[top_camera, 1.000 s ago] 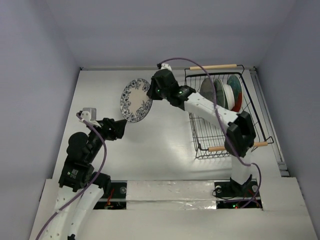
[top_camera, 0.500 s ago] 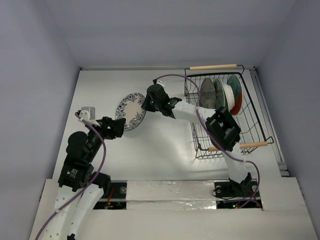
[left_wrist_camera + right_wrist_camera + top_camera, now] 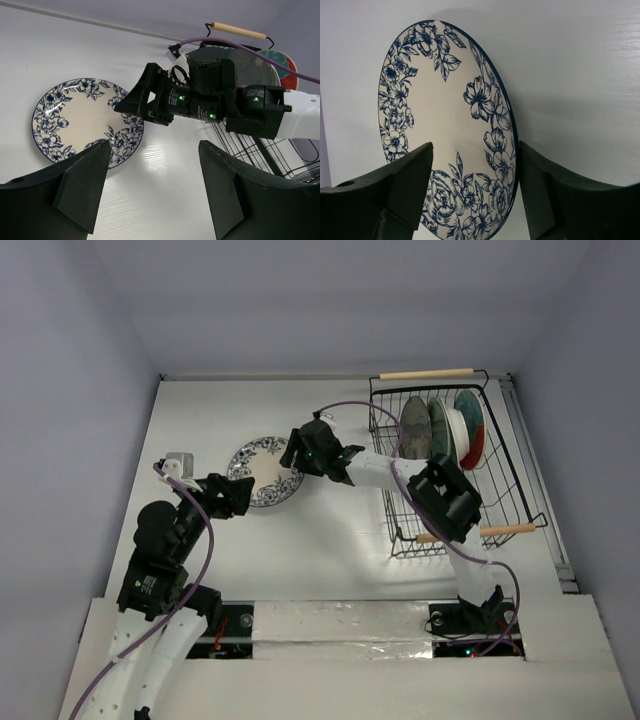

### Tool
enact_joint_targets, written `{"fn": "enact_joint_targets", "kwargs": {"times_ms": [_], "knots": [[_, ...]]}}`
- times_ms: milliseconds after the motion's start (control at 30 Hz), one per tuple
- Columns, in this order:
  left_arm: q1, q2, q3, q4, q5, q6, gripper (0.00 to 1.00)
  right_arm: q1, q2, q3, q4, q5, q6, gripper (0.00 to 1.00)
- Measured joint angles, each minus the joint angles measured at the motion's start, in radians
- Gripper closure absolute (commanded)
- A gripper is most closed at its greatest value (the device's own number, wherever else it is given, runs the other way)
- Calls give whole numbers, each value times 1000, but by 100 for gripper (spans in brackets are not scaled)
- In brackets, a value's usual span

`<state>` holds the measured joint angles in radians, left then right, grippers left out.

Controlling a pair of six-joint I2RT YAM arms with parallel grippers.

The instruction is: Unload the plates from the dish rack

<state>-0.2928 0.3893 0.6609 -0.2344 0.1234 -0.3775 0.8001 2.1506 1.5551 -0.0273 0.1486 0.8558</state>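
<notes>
Blue-floral plate [image 3: 262, 471] down on desk, left of dish rack [image 3: 505, 475]; four plates [image 3: 441, 428] left inside rack. Right jaws, left jaws spread.

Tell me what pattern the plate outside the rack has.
The plate has dark blue flowers on cream, clearest in the right wrist view.

Round cream plate [image 3: 87, 120]: dark blue flower-and-leaf border, plain centre. White table [image 3: 330, 530]. Black wire dish rack [image 3: 405, 508], pale wooden handles. Inside it I read a grey plate [image 3: 413, 425], teal-green plate [image 3: 438, 428], white plate [image 3: 457, 435] and red-rimmed plate [image 3: 480, 440] with teal centre.
</notes>
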Motion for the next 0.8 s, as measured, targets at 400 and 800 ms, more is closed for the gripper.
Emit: {"fn": "enact_joint_targets", "kwargs": {"times_ms": [400, 800], "knots": [[0, -6, 0, 5, 1, 0, 30, 0, -5, 4, -58, 48, -36, 0], [0, -13, 0, 6, 9, 1, 32, -8, -473, -1, -175, 251, -290, 100]]}}
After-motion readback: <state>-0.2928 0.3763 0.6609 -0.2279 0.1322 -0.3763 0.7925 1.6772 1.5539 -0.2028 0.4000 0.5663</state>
